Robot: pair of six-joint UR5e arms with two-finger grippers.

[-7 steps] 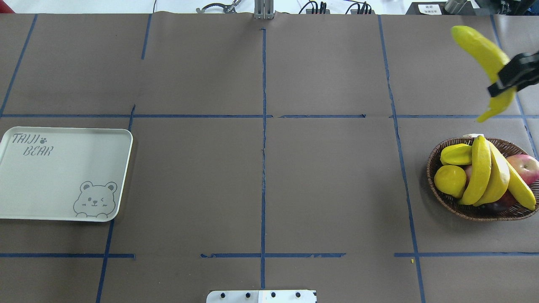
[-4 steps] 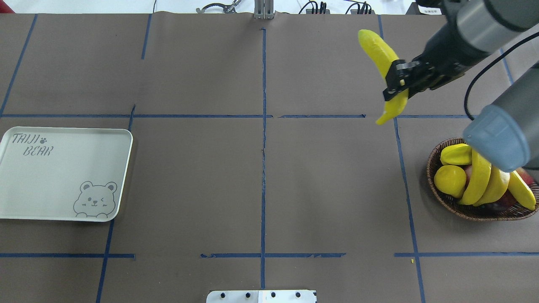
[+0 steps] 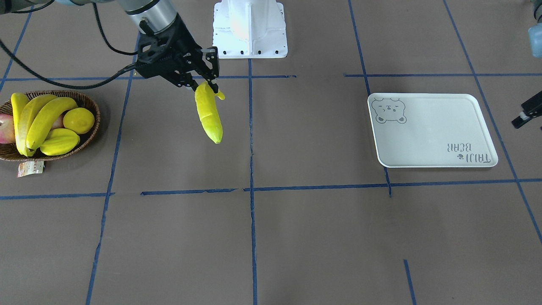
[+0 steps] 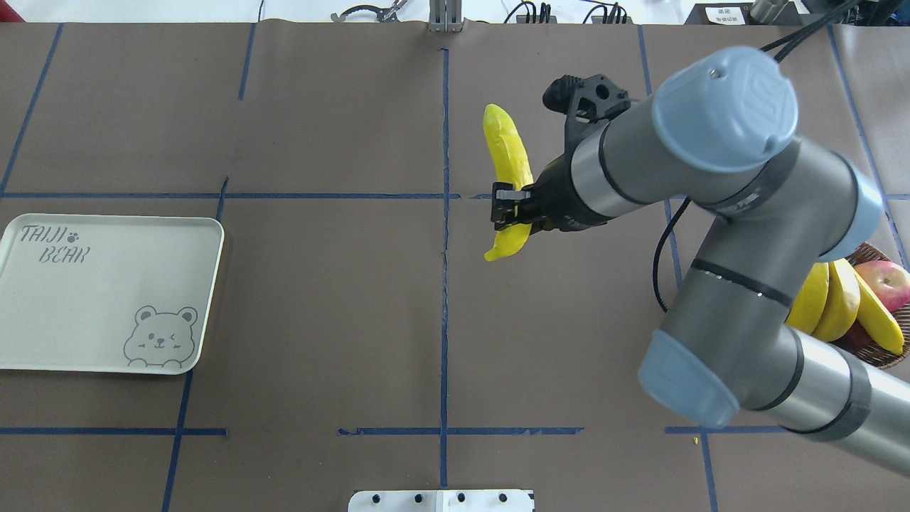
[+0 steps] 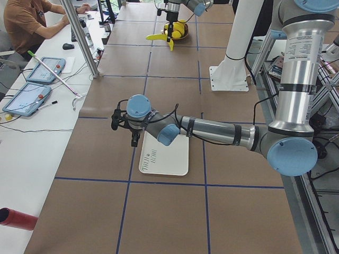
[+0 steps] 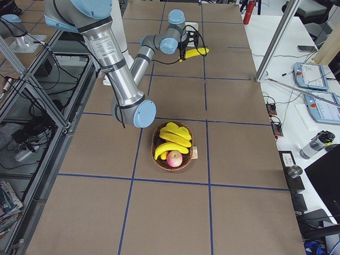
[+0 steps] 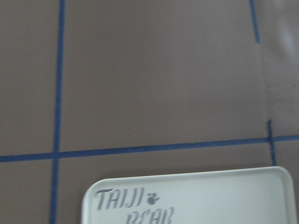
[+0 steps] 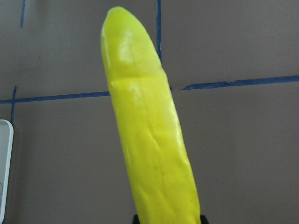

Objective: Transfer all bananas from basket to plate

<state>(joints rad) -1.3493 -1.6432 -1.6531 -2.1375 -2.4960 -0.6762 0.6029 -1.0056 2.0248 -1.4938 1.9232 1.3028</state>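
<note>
The right gripper (image 4: 510, 212) is clamped on one banana (image 4: 506, 153) near its stem end and holds it in the air above the middle of the table (image 4: 320, 320), slightly toward the robot's right end. The banana's skin is smooth, glossy yellow, and the right wrist view shows a faint seam crossing it and a blunt rounded tip. Three more curved bananas (image 3: 42, 118) lie in the basket (image 3: 97, 123), a round bowl of dark brown wicker near the right end, with a ridged starfruit (image 3: 59, 142), a dimpled lemon (image 3: 78, 120) and a red apple (image 3: 5, 127). A small paper tag (image 3: 30, 168) lies against the basket. The plate (image 3: 432, 127), a flat matte white tray with rounded corners, sits near the left end and bears "TAIJI BEAR", a paw print and a winking grey bear face. The left gripper (image 5: 135, 142) hangs by the plate's edge, and its fingers are wide apart. Brown paper crossed by blue tape lines covers the table.
</note>
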